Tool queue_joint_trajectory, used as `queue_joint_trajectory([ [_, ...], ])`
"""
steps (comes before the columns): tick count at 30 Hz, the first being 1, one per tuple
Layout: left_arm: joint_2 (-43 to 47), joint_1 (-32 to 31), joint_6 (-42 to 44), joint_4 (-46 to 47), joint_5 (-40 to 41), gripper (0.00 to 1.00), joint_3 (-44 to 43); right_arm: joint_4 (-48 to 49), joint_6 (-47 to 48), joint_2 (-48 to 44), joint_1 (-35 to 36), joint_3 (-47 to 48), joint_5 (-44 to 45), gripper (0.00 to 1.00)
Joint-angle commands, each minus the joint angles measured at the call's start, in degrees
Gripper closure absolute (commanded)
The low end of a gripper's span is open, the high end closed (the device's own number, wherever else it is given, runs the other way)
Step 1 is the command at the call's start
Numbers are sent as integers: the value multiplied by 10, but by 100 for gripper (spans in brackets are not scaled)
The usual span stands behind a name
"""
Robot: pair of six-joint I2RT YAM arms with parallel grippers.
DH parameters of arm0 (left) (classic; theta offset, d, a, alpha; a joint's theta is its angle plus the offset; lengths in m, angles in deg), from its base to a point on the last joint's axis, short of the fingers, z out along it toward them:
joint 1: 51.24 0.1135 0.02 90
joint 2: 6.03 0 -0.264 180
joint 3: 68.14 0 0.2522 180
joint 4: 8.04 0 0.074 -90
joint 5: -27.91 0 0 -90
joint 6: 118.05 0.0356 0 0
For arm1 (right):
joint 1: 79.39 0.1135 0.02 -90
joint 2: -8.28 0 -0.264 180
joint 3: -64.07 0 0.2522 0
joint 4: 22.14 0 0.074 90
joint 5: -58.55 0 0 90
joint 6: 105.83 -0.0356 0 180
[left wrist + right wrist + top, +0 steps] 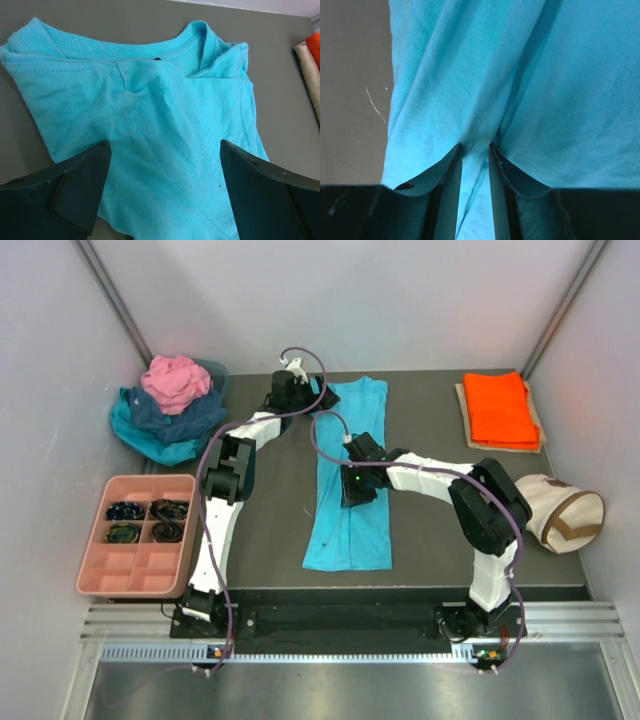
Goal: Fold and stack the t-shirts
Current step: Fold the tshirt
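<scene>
The dark grey table [270, 530] fills the space between pale walls, with both arms reaching out over it from the near edge.

The turquoise t-shirt [345, 530] is the largest thing on it - a long narrow strip down the middle, folded lengthwise, collar at the far end and hem toward the arm bases.

At the far left corner lies a loose pile of 3 unfolded t-shirts: the pink t-shirt [175, 380] on top, the navy t-shirt [180, 415] under it, and the teal t-shirt [150, 440] at the bottom, spilling outward.

A pink tray [100, 580] sits near the left arm's base; the 4 compartments at its far end hold dark coiled items [168, 508], too small to identify.

At the far right, the orange t-shirt [498, 408] lies folded flat on a tan layer [463, 400]. Nearer, against the right wall, a cream bag [560, 515] with a brown strap lies on its side.

The left gripper [165, 145] hangs over the collar end of the turquoise shirt, its jaws spread wide and holding nothing.

The right gripper [476, 146] is at the shirt's middle - its 2 fingers stand narrowly apart with a ridge of turquoise cloth between them, creases fanning away from the fingertips.
</scene>
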Motion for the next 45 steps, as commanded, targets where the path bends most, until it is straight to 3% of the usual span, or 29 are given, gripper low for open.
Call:
queue_joint_trajectory([
  [1,-16,12,1,-8,10,5,15,13,-1,3,7,-1,0,72],
  [8,-16,13,-2,-6,10,5,17,17,-2,5,8,-12,-1,74],
  [17,-15,14,-3,-4,8,5,21,20,-3,4,8,-13,-5,100],
  [45,-16,16,-5,-9,10,5,19,-22,-11,-82,8,-38,7,100],
])
